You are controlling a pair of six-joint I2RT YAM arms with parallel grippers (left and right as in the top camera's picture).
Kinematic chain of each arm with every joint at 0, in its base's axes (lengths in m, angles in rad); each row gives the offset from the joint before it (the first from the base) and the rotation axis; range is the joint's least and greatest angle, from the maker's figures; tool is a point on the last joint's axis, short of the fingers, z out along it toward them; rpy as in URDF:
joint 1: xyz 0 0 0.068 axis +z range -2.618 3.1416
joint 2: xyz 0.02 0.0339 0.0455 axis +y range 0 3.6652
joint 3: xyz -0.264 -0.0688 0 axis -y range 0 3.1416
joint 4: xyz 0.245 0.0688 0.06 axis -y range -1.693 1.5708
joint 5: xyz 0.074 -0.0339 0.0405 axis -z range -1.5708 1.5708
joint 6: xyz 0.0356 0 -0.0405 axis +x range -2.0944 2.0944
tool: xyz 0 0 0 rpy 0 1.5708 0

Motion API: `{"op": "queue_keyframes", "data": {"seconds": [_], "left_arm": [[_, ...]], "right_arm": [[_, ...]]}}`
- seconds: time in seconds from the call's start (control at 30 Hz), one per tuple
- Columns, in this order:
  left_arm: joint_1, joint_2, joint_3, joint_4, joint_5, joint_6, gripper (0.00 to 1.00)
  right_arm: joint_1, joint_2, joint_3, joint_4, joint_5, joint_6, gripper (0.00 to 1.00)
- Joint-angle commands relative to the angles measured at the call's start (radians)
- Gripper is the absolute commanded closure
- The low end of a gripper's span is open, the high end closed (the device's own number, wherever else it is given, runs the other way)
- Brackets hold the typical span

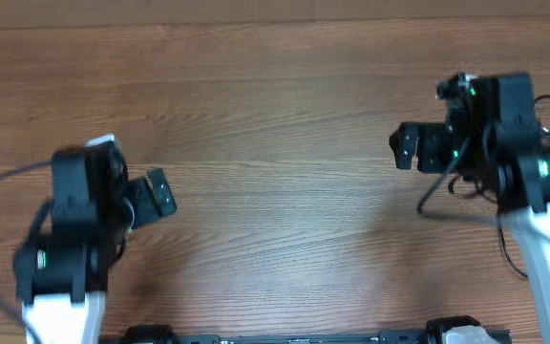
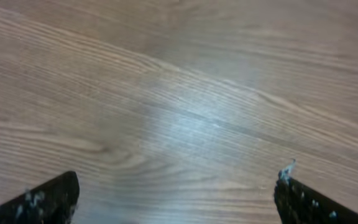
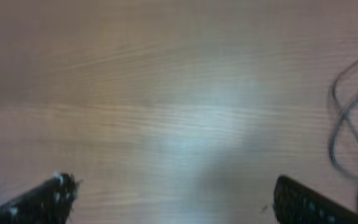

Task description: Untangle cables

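Left arm stood nearest, by the near left corner of the desk (image 1: 285, 86). Left pincer (image 1: 158, 194) pointed toward the middle. In its wrist view the left pincer (image 2: 176, 193) was spread wide, both dark fingers (image 2: 48, 202) at the bottom corners, with only bare wood grain between them. It held nothing.

Right arm was further back, along the right edge. Right pincer (image 1: 401, 146) faced left, toward the desk's middle. In its wrist view the right pincer (image 3: 176, 190) was gaping just as wide over bare wood, with nothing in its grasp.

The cables (image 3: 350, 122) showed in the right wrist view but not the left. They were thin dark loops crossing one another at the frame's right margin, lying on the wood off to the side of the fingers and apart from them. The view was blurred, and no plugs could be made out. I could place them from overhead, beside the right arm.
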Motion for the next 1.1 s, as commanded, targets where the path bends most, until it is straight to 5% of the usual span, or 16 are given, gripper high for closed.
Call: {"op": "queue_keyframes", "data": {"seconds": [0.0,0.27,1.07], "left_arm": [[-0.002,-0.206,-0.129,0.067,-0.003,0.026,0.00],[-0.002,-0.320,-0.163,0.050,-0.003,0.026,0.00],[-0.002,-0.317,-0.163,0.050,-0.003,0.026,0.00]], "right_arm": [[-0.003,-0.217,-0.208,0.122,0.035,0.004,0.00],[-0.003,-0.462,-0.292,0.150,0.073,0.003,0.00],[-0.003,-0.487,-0.311,0.167,0.136,-0.031,0.00]]}}
